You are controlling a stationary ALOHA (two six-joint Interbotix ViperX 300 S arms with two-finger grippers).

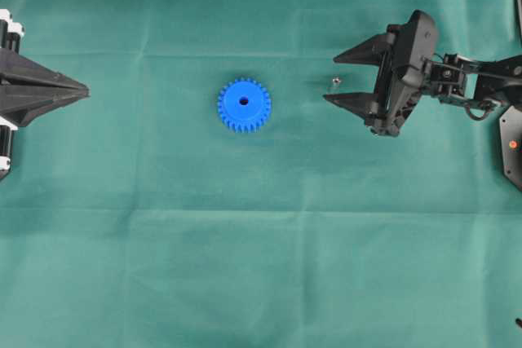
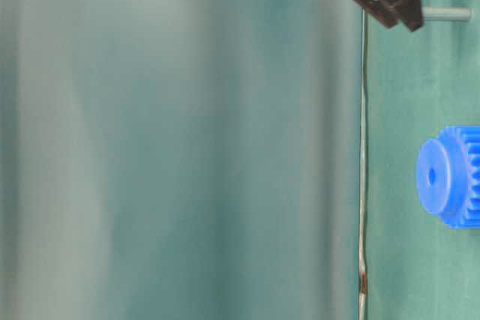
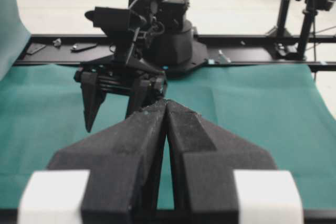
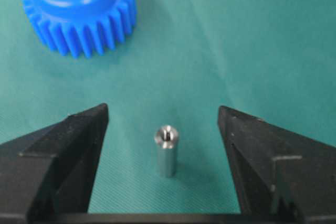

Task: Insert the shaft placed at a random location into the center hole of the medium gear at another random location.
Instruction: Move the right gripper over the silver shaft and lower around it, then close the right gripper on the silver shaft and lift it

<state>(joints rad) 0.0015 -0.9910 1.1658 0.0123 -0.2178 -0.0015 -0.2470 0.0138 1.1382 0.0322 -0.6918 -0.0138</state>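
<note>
The medium gear (image 1: 244, 104), bright blue and toothed, lies flat on the green cloth with its dark center hole (image 1: 244, 101) facing up. The shaft (image 1: 335, 81), a small silvery pin, stands upright on the cloth to the gear's right. My right gripper (image 1: 330, 79) is open, and its tips flank the shaft without touching it. In the right wrist view the shaft (image 4: 167, 150) stands between the wide-apart fingers of that gripper (image 4: 163, 111), with the gear (image 4: 79, 9) beyond it. My left gripper (image 1: 81, 89) rests at the left edge, shut and empty, its tips (image 3: 166, 103) pressed together.
Green cloth (image 1: 261, 266) with fold creases covers the table. The right arm's body (image 1: 457, 79) reaches in from the right edge. In the left wrist view a black rail (image 3: 252, 53) and camera stands (image 3: 283, 3) sit behind the table's far edge.
</note>
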